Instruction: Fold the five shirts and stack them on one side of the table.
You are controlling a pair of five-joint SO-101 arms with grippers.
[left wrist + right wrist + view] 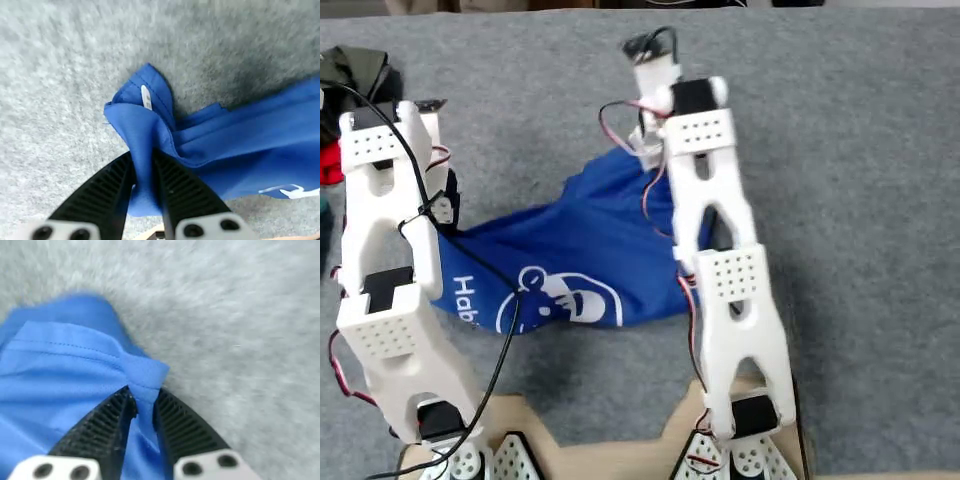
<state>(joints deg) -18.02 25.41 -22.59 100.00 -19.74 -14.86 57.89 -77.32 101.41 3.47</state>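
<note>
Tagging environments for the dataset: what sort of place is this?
Probably a lab or workshop bench, not a home: a grey felt-covered table, two white plastic arms on a bare plywood base, and a blue printed shirt spread between them.

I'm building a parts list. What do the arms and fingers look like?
Both arms are white plastic links with dot-grid panels, black servos at the joints and red, black and white cables. The fingers are black and ribbed.
</note>
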